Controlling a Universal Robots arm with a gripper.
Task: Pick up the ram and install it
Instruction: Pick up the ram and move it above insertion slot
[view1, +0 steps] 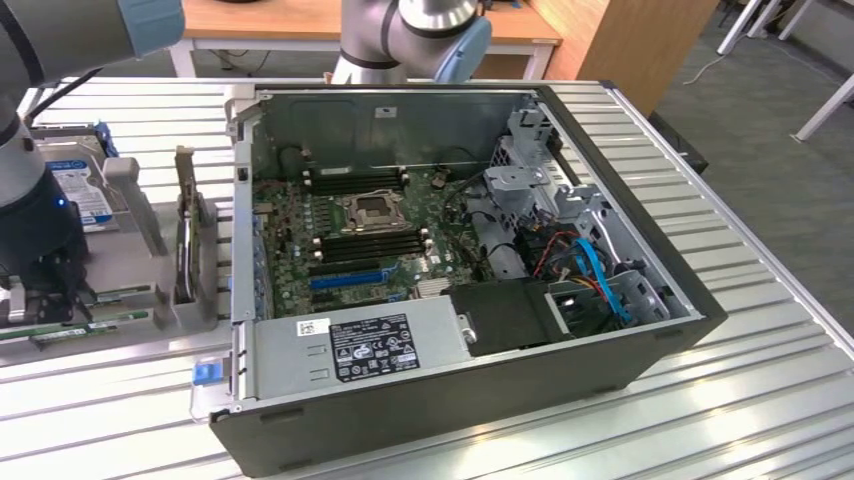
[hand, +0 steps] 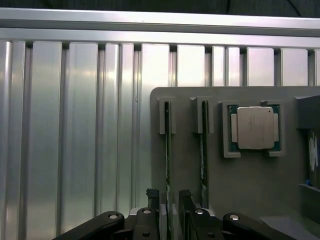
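Gripper (hand: 169, 196): jaws spread, straddling ram (hand: 168, 150) | ram: on edge in grey holder (hand: 250, 185) | processor (hand: 255, 128): same holder, near ram

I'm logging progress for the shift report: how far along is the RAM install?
Done: the end effector hangs over the gray holder, open, straddling the ram. In hand: nothing; the ram stands in its holder slot, not gripped. Left: gripping, lifting and seating it in the black motherboard slots inside the open case.
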